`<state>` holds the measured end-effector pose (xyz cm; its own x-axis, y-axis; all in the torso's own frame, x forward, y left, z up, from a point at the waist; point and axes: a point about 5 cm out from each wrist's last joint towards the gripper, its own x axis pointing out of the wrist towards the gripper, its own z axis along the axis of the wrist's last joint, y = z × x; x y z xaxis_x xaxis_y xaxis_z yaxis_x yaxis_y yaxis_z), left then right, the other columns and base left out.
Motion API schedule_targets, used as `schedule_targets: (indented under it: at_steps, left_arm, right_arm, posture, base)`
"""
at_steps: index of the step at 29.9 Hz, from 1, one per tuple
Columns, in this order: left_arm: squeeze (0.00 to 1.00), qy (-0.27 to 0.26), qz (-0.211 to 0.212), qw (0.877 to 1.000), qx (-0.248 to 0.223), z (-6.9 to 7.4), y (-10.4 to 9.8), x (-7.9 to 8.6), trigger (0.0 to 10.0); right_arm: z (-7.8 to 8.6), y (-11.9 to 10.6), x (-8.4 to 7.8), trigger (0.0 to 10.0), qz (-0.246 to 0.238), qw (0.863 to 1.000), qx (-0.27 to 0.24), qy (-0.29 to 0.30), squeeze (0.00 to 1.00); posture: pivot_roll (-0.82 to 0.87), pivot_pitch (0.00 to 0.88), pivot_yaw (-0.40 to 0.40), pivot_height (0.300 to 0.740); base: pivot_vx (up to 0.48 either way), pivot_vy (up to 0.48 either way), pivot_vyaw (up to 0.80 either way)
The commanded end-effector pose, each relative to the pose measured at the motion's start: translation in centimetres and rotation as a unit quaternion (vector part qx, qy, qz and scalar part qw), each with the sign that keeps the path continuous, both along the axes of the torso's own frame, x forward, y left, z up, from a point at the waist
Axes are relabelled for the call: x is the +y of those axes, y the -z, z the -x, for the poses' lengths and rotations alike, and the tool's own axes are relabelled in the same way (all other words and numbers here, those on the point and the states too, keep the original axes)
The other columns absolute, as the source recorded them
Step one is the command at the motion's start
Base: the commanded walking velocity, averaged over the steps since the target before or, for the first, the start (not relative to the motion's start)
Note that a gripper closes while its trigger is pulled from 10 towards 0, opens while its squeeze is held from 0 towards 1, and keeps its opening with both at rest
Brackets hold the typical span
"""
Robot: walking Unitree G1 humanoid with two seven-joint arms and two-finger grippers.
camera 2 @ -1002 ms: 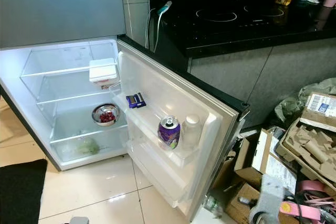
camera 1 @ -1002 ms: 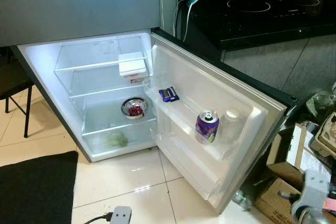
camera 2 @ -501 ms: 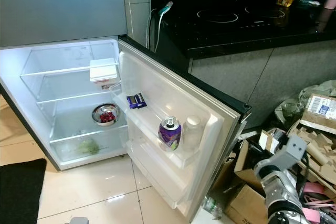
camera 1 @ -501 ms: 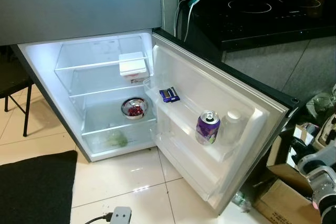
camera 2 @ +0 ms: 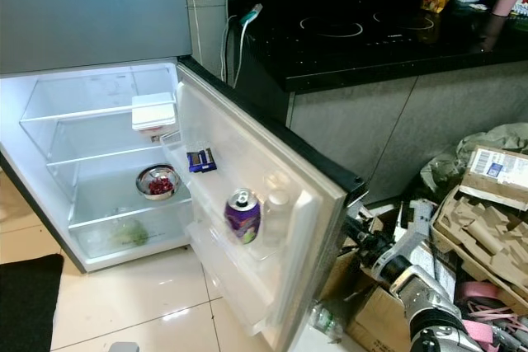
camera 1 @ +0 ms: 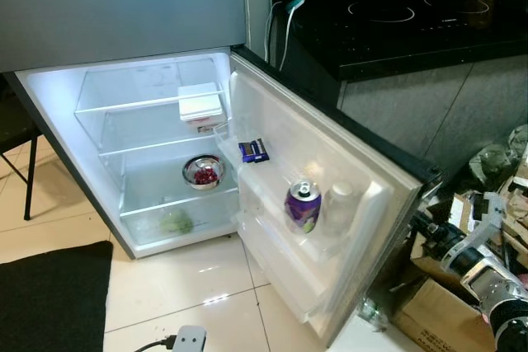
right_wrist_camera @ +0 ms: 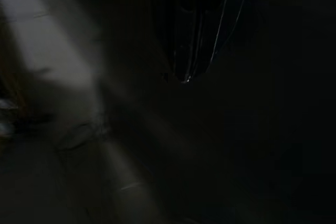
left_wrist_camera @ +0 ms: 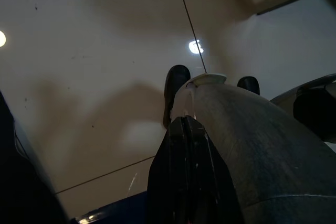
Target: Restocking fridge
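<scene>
Behind the open fridge door (camera 2: 272, 179), the right gripper (camera 2: 356, 228) is seen reaching toward its outer edge; its grip cannot be told. The left gripper (left_wrist_camera: 184, 171) hangs closed.

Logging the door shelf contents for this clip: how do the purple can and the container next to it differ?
The purple can is opaque, with a printed purple label and a silver top; the pale container beside it is whitish, translucent and unlabelled as far as shows. The can has a flat top with a pull tab, while the container narrows to a rounded cap. Both stand upright, side by side, on the same fridge door shelf.
</scene>
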<state>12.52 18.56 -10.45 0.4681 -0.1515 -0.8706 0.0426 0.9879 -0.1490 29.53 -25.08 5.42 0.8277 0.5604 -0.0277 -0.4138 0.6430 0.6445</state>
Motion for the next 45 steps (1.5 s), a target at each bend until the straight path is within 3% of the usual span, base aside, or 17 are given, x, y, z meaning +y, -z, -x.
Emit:
schedule_targets:
  at_steps: [1, 5, 6, 7, 8, 9, 14, 20, 21, 22, 28, 34, 37, 40, 43, 44, 45]
  left_arm:
    - [0.00, -0.007, 0.005, 1.000, 0.006, 0.4, 0.2, -0.3, 10.0]
    - [0.00, -0.008, 0.005, 1.000, 0.006, 0.5, 0.2, -0.3, 10.0]
    - [0.00, -0.008, 0.006, 1.000, 0.006, 0.5, 0.2, -0.4, 10.0]
    - [0.00, -0.008, 0.006, 1.000, 0.006, 0.5, 0.2, -0.4, 10.0]
    - [0.00, -0.008, 0.006, 1.000, 0.006, 0.5, 0.2, -0.4, 10.0]
    - [0.00, -0.008, 0.006, 1.000, 0.006, 0.5, 0.2, -0.4, 10.0]
    - [0.00, -0.008, 0.005, 1.000, 0.007, 0.6, 0.2, -0.4, 10.0]
    - [0.00, -0.005, 0.004, 1.000, 0.009, 0.7, 0.3, -0.4, 10.0]
    - [0.00, -0.004, 0.004, 1.000, 0.009, 0.7, 0.3, -0.4, 10.0]
    - [0.00, -0.004, 0.004, 1.000, 0.009, 0.7, 0.3, -0.4, 10.0]
    - [0.00, -0.004, 0.003, 1.000, 0.009, 0.7, 0.3, -0.4, 10.0]
    - [0.00, -0.003, 0.001, 1.000, 0.012, 0.8, 0.3, -0.4, 10.0]
    - [0.00, -0.002, 0.000, 1.000, 0.013, 0.8, 0.3, -0.4, 10.0]
    - [0.00, -0.002, 0.000, 1.000, 0.013, 0.8, 0.3, -0.4, 10.0]
    - [0.00, -0.003, -0.001, 1.000, 0.013, 0.9, 0.3, -0.4, 10.0]
    - [0.00, -0.003, -0.001, 1.000, 0.013, 0.9, 0.3, -0.4, 10.0]
    - [0.00, -0.003, -0.001, 1.000, 0.013, 0.9, 0.3, -0.4, 10.0]
  right_arm:
    - [0.4, 0.0, 0.9, 10.0, -0.019, 0.997, -0.006, -0.071, 0.00]
    - [0.7, 0.0, 1.6, 10.0, -0.035, 0.993, -0.006, -0.110, 0.00]
    - [1.1, 0.3, 2.8, 10.0, -0.051, 0.985, -0.002, -0.166, 0.00]
    - [1.1, 0.3, 2.8, 10.0, -0.051, 0.985, -0.002, -0.166, 0.00]
    - [1.7, 0.4, 4.3, 10.0, -0.072, 0.970, -0.002, -0.232, 0.00]
    - [2.4, -0.1, 7.2, 10.0, -0.104, 0.940, -0.018, -0.324, 0.00]
    - [2.3, -0.6, 8.3, 10.0, -0.114, 0.934, -0.033, -0.338, 0.00]
    - [1.7, 0.4, 8.0, 10.0, -0.096, 0.951, -0.013, -0.295, 0.00]
    - [1.5, 1.8, 6.9, 10.0, -0.024, 0.976, 0.017, -0.216, 0.00]
    - [1.4, 2.2, 6.4, 10.0, 0.007, 0.983, 0.026, -0.182, 0.00]
    - [1.6, 3.7, 4.3, 10.0, 0.086, 0.991, 0.083, -0.059, 0.00]
    - [2.4, 4.8, 3.8, 10.0, 0.140, 0.984, 0.098, -0.047, 0.00]
    - [3.8, 7.0, 2.9, 10.0, 0.206, 0.963, 0.172, 0.003, 0.00]
    - [4.3, 7.6, 2.7, 10.0, 0.227, 0.954, 0.193, 0.017, 0.00]
    - [6.8, 9.7, 1.9, 10.0, 0.283, 0.925, 0.251, 0.035, 0.00]
    - [6.8, 9.7, 1.9, 10.0, 0.283, 0.925, 0.251, 0.035, 0.00]
    - [8.0, 10.4, 1.6, 10.0, 0.299, 0.914, 0.271, 0.040, 0.00]
  posture:
    - [-0.02, 0.000, -0.068, 0.740]
    - [-0.02, 0.000, -0.069, 0.740]
    - [-0.02, 0.000, -0.070, 0.740]
    - [-0.02, 0.000, -0.070, 0.740]
    - [-0.02, 0.000, -0.071, 0.740]
    - [-0.02, 0.000, -0.071, 0.740]
    - [-0.02, 0.000, -0.067, 0.740]
    - [-0.02, 0.000, -0.067, 0.740]
    - [-0.02, 0.000, -0.069, 0.740]
    - [-0.02, 0.000, -0.069, 0.740]
    - [-0.02, 0.000, -0.071, 0.740]
    - [-0.02, 0.000, -0.068, 0.740]
    - [-0.02, 0.000, -0.065, 0.740]
    - [-0.02, 0.000, -0.065, 0.740]
    - [-0.01, 0.000, -0.067, 0.740]
    - [-0.01, 0.000, -0.067, 0.740]
    - [-0.01, 0.000, -0.066, 0.740]
  base:
    - [0.000, 0.000, 0.00]
    - [0.000, 0.000, 0.00]
    - [0.000, 0.000, 0.00]
    - [0.000, 0.000, 0.00]
    - [0.000, 0.000, 0.00]
    - [0.000, 0.000, 0.00]
    - [0.000, 0.000, 0.00]
    - [0.000, 0.000, 0.00]
    - [0.000, 0.000, 0.00]
    - [0.000, 0.000, 0.00]
    - [0.000, 0.000, 0.00]
    - [0.000, 0.000, 0.64]
    - [0.000, 0.000, 0.76]
    - [0.000, 0.000, 0.76]
    - [0.000, 0.000, 0.75]
    - [0.000, 0.000, 0.75]
    - [0.000, 0.000, 0.75]
